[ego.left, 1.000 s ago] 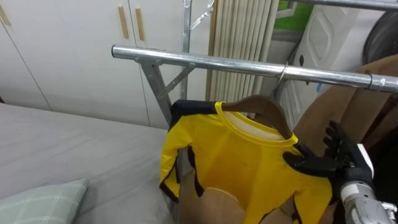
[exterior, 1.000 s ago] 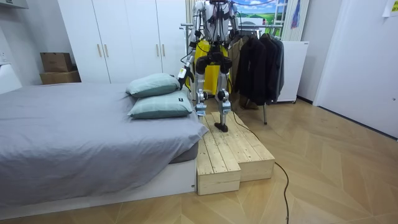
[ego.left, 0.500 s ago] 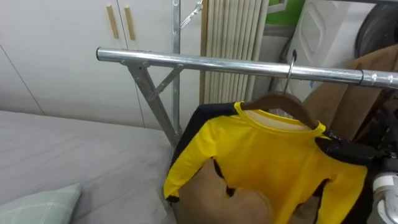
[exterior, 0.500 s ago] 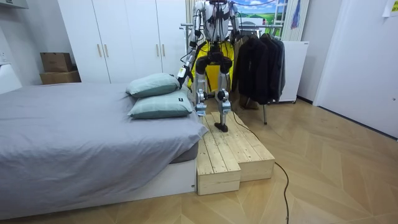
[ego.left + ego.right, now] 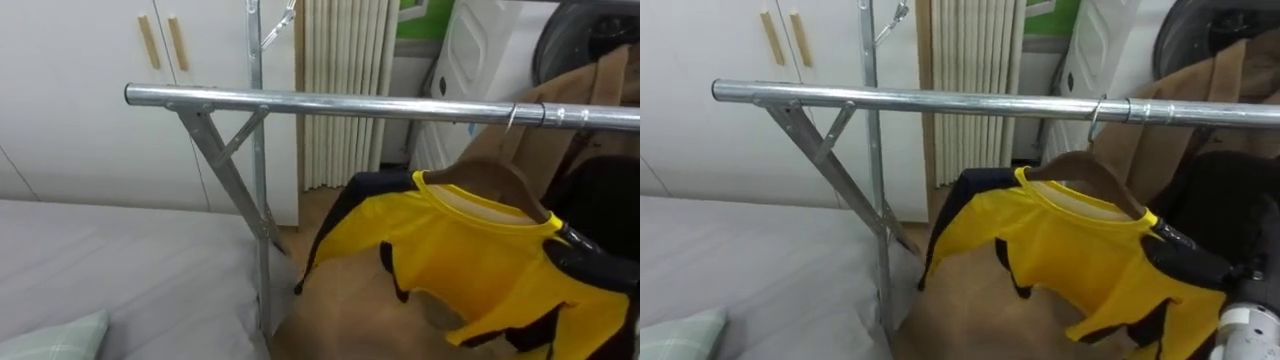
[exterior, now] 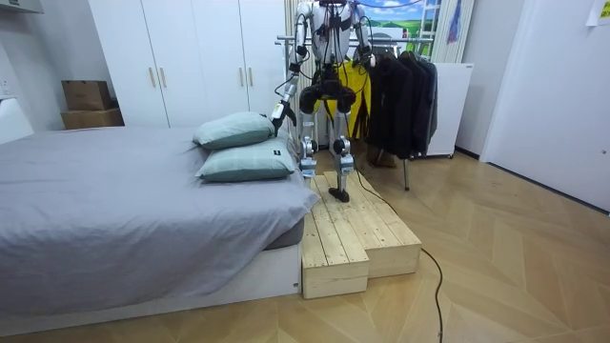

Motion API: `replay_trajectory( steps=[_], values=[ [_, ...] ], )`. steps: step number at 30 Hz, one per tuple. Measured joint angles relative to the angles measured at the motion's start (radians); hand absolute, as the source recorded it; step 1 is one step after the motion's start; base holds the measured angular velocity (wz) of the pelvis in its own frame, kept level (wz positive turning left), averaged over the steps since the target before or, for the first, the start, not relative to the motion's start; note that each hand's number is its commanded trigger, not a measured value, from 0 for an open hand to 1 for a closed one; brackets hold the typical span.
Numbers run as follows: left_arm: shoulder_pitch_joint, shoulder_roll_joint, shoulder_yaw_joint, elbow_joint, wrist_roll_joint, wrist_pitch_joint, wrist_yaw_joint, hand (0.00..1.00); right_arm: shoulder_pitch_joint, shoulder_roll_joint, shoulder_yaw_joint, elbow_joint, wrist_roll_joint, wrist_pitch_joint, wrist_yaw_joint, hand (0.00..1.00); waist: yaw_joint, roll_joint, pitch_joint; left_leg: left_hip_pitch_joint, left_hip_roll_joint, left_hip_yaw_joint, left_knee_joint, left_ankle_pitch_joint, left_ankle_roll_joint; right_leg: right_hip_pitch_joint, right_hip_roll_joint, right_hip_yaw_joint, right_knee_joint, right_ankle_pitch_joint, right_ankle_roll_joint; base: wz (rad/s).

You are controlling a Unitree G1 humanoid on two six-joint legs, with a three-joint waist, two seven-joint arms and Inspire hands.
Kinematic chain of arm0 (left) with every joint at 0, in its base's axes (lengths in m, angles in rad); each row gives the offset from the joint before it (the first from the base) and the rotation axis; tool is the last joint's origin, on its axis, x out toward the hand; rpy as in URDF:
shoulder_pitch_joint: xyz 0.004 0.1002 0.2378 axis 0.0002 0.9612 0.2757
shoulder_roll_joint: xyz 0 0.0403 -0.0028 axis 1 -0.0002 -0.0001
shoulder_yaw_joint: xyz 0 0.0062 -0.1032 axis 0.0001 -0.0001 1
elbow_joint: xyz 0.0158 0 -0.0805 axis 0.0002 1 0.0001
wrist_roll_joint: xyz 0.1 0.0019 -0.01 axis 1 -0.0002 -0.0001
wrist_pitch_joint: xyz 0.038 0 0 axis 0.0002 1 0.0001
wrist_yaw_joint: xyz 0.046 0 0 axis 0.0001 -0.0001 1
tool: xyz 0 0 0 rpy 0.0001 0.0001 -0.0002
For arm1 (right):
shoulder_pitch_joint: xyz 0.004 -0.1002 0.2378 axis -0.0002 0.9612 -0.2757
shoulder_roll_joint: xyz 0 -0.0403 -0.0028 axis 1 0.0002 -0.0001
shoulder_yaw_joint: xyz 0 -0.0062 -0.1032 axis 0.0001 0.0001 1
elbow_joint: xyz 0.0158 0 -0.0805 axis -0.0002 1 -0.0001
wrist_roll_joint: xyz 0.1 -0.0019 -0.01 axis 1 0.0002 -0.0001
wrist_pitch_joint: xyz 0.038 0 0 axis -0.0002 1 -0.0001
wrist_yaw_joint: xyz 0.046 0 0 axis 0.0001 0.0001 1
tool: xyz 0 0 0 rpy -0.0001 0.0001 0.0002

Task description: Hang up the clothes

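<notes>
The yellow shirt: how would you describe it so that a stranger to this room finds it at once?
Look at the metal rail that runs across in front of the white wardrobe. On it a wooden hanger carries the yellow shirt, beside a brown coat. It alone is bright yellow with dark trim.

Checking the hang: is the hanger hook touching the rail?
Touching. In the right eye view the hanger hook wraps over the rail top, no gap, the yellow shirt hanging beneath.

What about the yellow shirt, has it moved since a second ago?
Yes: the yellow shirt slid right along the rail, from the slanted brace toward the brown coat.
</notes>
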Motion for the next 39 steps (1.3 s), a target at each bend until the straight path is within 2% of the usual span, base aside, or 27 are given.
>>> replay_trajectory(
  steps=[3, 8, 16, 20, 25, 32, 34, 36, 39],
  values=[
    [-0.001, 0.003, 0.000, 0.000, 0.014, 0.010, -0.009, 0.00, 0.043, 0.001, 0.001, 0.003, 0.000, 0.000, 0.001, 0.00, 0.000, -0.002, 0.0015, 0.000, 0.000, 0.002, 0.000, 0.000, 0.000, 0.000, -0.001, -0.001, 0.000, 0.000, 0.000, 0.00],
    [-0.004, 0.005, 0.005, 0.000, 0.059, 0.014, -0.025, 0.00, 0.093, 0.002, -0.005, 0.010, 0.000, 0.000, 0.001, 0.00, 0.000, -0.004, 0.0138, 0.001, 0.000, 0.006, 0.000, 0.000, 0.000, -0.001, 0.000, 0.003, -0.001, 0.000, 0.000, 0.00],
    [-0.005, 0.005, 0.004, 0.000, 0.080, 0.032, -0.025, 0.00, 0.123, 0.007, -0.021, 0.062, 0.000, -0.004, -0.022, 0.00, 0.000, 0.006, 0.0196, 0.001, 0.004, 0.029, -0.003, -0.001, 0.000, -0.004, 0.002, 0.019, -0.004, 0.000, 0.000, -0.05],
    [-0.007, 0.005, 0.004, -0.003, 0.080, 0.032, -0.025, 0.00, 0.130, 0.022, -0.019, 0.105, 0.000, -0.011, -0.021, 0.00, 0.000, 0.007, 0.0194, 0.001, 0.008, 0.033, -0.005, -0.003, 0.001, -0.006, 0.006, 0.018, -0.004, 0.001, -0.001, 0.00],
    [-0.009, 0.005, 0.004, -0.006, 0.080, 0.032, -0.025, 0.00, 0.162, 0.039, -0.012, 0.140, 0.000, -0.029, 0.010, 0.00, 0.000, 0.014, 0.0150, 0.002, 0.012, 0.039, -0.007, -0.003, 0.001, -0.007, 0.009, 0.018, -0.004, 0.001, -0.002, 0.00],
    [-0.021, 0.003, 0.001, -0.006, 0.080, 0.032, -0.025, 0.00, 0.201, 0.077, -0.006, 0.173, -0.003, -0.030, 0.045, 0.00, 0.001, 0.018, 0.0119, 0.002, 0.016, 0.070, -0.007, -0.003, 0.001, -0.021, 0.013, 0.034, 0.013, -0.001, -0.004, -0.07],
    [-0.022, 0.003, 0.000, -0.006, 0.080, 0.031, -0.025, 0.00, 0.203, 0.077, 0.010, 0.233, 0.005, -0.040, 0.050, 0.00, 0.001, 0.017, 0.0096, 0.005, 0.018, 0.091, -0.005, -0.003, 0.001, -0.021, 0.012, 0.039, 0.016, -0.001, -0.004, -0.09],
    [-0.022, 0.003, -0.001, -0.006, 0.080, 0.031, -0.026, 0.00, 0.208, 0.080, 0.028, 0.282, 0.028, -0.040, 0.080, 0.00, -0.002, 0.017, 0.0094, 0.007, 0.018, 0.090, -0.005, -0.003, 0.001, -0.019, 0.010, 0.038, 0.015, -0.001, -0.004, -0.02],
    [-0.021, 0.003, -0.001, -0.006, 0.080, 0.031, -0.026, 0.00, 0.212, 0.103, 0.032, 0.406, 0.044, -0.042, 0.123, 0.00, -0.002, 0.019, 0.0101, 0.019, 0.017, 0.091, -0.014, -0.003, 0.000, -0.010, 0.012, 0.039, 0.015, -0.001, -0.004, 0.01]
  ],
)
